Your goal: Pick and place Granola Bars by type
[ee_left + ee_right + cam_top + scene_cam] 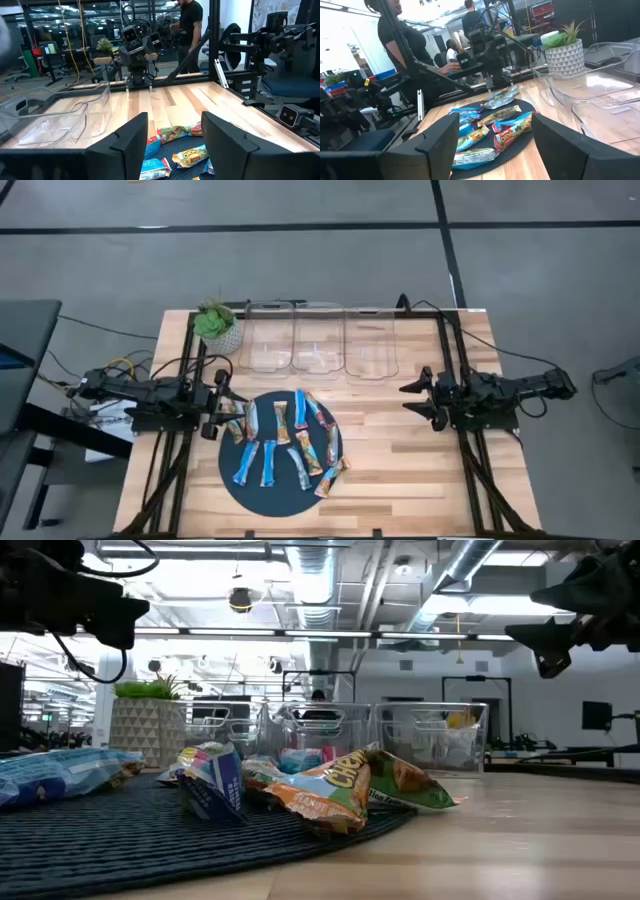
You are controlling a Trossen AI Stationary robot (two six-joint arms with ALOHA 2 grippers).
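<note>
The high view looks straight down on the round dark mat [280,455]. The low view sits at table height just beside the mat [150,830]. Each wrist view faces the mat [185,150] [520,140] from opposite sides.

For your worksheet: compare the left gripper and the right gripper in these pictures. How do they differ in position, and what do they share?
The left gripper hangs at the edge of the dark round mat, right by the granola bars; the right gripper hangs over bare wood, apart from the mat. The left gripper sits near the potted plant; the right gripper sits on the far side from it. Both are open, empty and face each other.
</note>
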